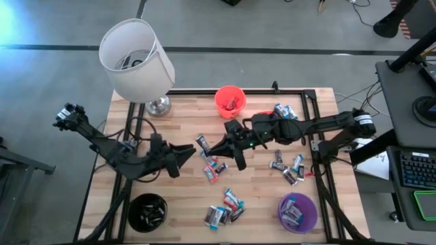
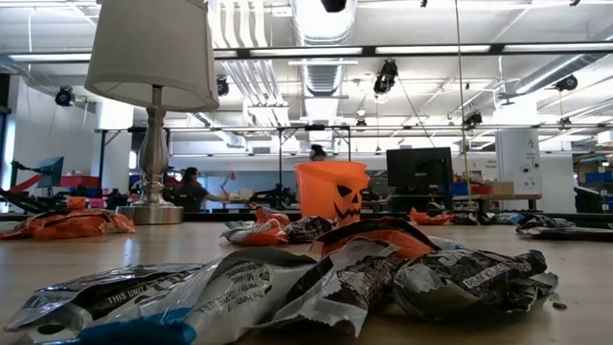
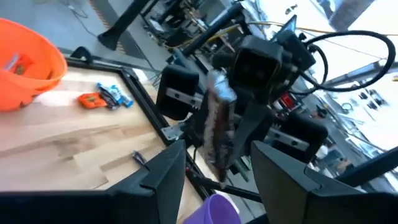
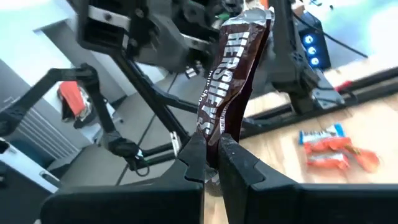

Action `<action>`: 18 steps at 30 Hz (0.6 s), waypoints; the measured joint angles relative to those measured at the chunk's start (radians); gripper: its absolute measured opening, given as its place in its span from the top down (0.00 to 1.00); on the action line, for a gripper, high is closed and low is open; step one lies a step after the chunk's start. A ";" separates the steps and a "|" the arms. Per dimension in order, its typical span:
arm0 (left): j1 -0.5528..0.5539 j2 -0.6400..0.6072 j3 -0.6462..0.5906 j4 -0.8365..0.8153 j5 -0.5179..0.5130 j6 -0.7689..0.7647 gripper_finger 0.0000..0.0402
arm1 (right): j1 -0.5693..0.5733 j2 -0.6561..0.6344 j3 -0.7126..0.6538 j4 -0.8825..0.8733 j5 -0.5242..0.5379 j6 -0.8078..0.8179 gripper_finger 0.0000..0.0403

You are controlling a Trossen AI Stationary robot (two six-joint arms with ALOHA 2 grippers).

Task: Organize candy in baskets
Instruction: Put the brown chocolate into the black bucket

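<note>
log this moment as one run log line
phase: candy handover mid-table | right gripper: shut on brown candy bar | left gripper: open, facing the bar | orange basket: behind them

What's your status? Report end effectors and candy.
Right end effector shut on brown candy bar, mid-table. Left end effector open, facing it. Black basket not yet reached. Nothing in the way.

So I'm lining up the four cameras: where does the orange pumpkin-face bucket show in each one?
High view: orange bucket at the table's far edge, centre, right of the lamp.
Low view: jack-o'-lantern face at centre, behind the candy.
Left wrist view: its rim at the picture's upper left edge.
Right wrist view: not in it.
Shared landmark: the dark brown Hershey's bar in the right gripper, also seen from the left wrist.
</note>
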 joint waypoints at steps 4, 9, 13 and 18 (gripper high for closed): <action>0.011 0.000 0.000 0.007 0.021 0.004 0.59 | 0.011 0.027 0.041 -0.026 -0.008 -0.020 0.97; 0.015 0.000 0.000 0.033 0.028 0.046 0.59 | 0.025 0.057 0.089 -0.093 -0.014 -0.049 0.97; 0.025 0.003 0.000 0.037 0.045 0.051 0.59 | 0.025 0.084 0.108 -0.108 -0.018 -0.052 0.97; 0.040 0.005 0.000 0.031 0.076 0.051 0.59 | 0.027 0.103 0.134 -0.105 -0.033 -0.052 0.97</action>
